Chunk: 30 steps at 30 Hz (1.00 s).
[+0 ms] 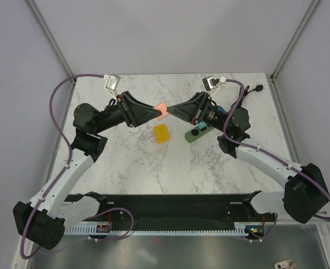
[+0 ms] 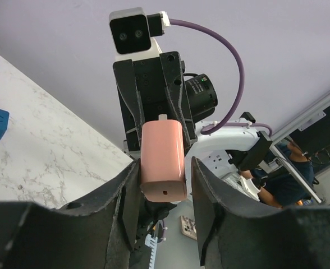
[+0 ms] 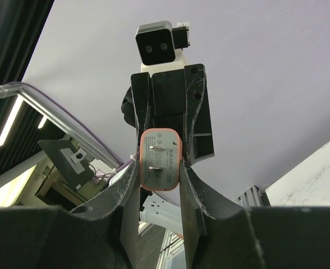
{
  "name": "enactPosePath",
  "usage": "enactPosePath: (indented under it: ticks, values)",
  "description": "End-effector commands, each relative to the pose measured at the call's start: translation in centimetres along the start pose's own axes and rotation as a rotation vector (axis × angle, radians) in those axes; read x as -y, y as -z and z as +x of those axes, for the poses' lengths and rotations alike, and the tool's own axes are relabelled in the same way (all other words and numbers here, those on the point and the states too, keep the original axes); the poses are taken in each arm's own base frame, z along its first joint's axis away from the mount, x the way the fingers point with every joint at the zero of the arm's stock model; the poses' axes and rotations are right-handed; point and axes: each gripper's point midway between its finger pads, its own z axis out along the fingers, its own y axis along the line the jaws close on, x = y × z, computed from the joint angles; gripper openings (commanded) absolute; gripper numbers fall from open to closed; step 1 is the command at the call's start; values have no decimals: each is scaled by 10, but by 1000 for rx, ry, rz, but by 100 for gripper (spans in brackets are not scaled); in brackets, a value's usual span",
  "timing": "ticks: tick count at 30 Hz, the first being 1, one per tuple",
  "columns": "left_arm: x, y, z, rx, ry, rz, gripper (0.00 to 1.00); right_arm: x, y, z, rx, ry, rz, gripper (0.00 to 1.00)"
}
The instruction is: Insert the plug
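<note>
White marble table (image 1: 125,174) inside pale grey walls; a green strip (image 1: 197,133) carrying a blue block (image 1: 200,124) lies right of centre. The pink plug (image 1: 161,111) is held off the table, up and to the left of the strip, where both arms meet tip to tip. The right gripper (image 3: 160,176) pinches the plug at its sides, prongs facing its camera. The left gripper (image 2: 164,174) flanks the plug's other end; one finger touches, a thin gap shows at the other, so I cannot tell whether it clamps. A yellow block (image 1: 161,134) lies just left of the strip.
</note>
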Motion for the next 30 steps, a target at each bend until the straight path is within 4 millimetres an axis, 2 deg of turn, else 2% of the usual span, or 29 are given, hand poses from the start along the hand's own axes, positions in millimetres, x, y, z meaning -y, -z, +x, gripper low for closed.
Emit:
enactPosePath:
  ticks: [1,3,5,8,9,10,11,12,13,14,15,16,17,18,19,20,22,23,24,25,26,27,28,29,30]
  values:
    - [9,1,1,2,1,36,47,-7,-2,-7,43,22,-43,0]
    - [9,1,2,-4,4,41,40,-3,-2,-6,42,15,-42,0]
    - [7,-1,3,-15,21,42,36,-1,-2,-7,54,10,-43,0]
    - [5,-2,6,-32,32,48,2,0,-2,-7,55,6,-46,0]
    - [5,-2,6,-33,28,50,2,0,-1,-7,56,7,-48,1]
    - [1,-2,9,-49,15,35,2,-3,0,-6,55,11,-52,6]
    - [-3,-1,12,-66,7,14,2,-3,1,-7,54,22,-49,21]
    - [2,-3,5,-76,-34,6,2,-4,4,-4,39,25,-48,30]
    - [-19,1,19,-148,-37,-85,2,-3,6,-3,31,29,-37,40]
    - [-14,-2,9,-162,-90,-94,2,-7,11,-4,30,53,-36,60]
    - [-21,0,12,-198,-100,-136,2,-7,15,-3,16,71,-28,68]
    - [-39,8,20,-251,-132,-215,2,-8,20,-2,10,74,4,75]
    - [-41,7,13,-265,-157,-245,2,-6,25,-4,10,91,31,92]
    - [-47,9,12,-285,-175,-274,2,-4,28,-4,3,152,54,98]
    - [-56,12,8,-301,-253,-303,2,-5,34,-2,-7,156,103,98]
    - [-56,17,10,-346,-258,-325,2,-9,36,-2,-14,192,120,98]
    - [-76,22,12,-426,-374,-349,2,-9,47,2,-38,264,191,98]
    - [-78,28,15,-474,-388,-372,2,-14,49,1,-43,297,207,98]
    - [-93,31,20,-532,-408,-394,2,-10,53,-1,-52,371,241,98]
    - [-109,38,16,-577,-497,-445,2,0,64,1,-57,360,335,98]
    - [-113,41,8,-595,-538,-480,2,1,68,-3,-47,380,378,98]
    - [-121,52,17,-667,-515,-520,2,7,74,-5,-46,394,430,98]
    - [-140,57,17,-727,-552,-557,2,19,85,-6,-30,390,515,98]
    - [-143,58,13,-754,-571,-565,2,31,93,-2,-37,365,568,98]
    - [-155,66,21,-829,-574,-575,2,41,100,3,-46,331,612,98]
